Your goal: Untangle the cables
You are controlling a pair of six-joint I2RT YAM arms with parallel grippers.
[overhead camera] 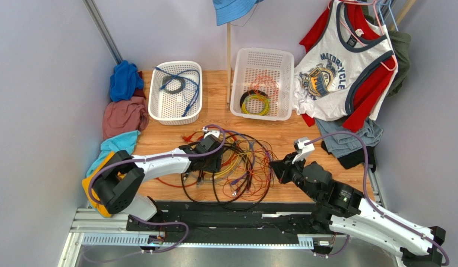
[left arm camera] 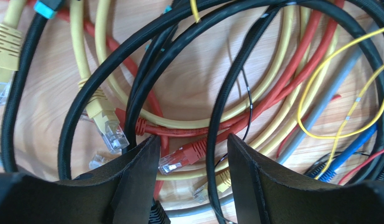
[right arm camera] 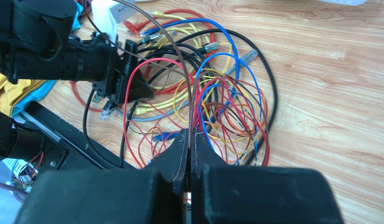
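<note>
Tangled cables point(overhead camera: 239, 164) beneath spread left gripper point(left arm camera: 193, 138), one seemingly in right gripper point(right arm camera: 191, 134).

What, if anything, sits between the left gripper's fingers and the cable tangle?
Nothing visible does. The left gripper is open directly over the cables. In the gap between its fingers, only plugs and cables of the tangle and bare table show.

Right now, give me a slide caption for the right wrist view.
Right gripper shut on a thin brown wire arcing over the tangled cables; left gripper amid the pile.
</note>
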